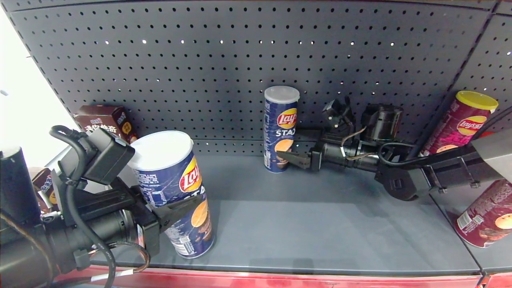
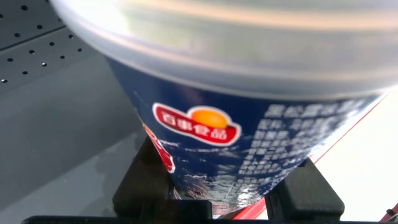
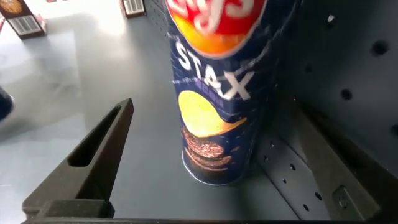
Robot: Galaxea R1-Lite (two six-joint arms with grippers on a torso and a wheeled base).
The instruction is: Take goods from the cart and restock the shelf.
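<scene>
We see the left claw (image 1: 176, 206) clamped on the lower half of the front can (image 1: 170, 176), which sits between its fingers near the shelf (image 1: 304, 232) edge, lid up, long axis slightly off vertical. The right claw (image 1: 286, 158) is spread wide around the rear can (image 1: 281, 124). That can stands upright between the fingers, lid up, ungripped, with the pegboard (image 1: 240, 60) just beyond.
</scene>
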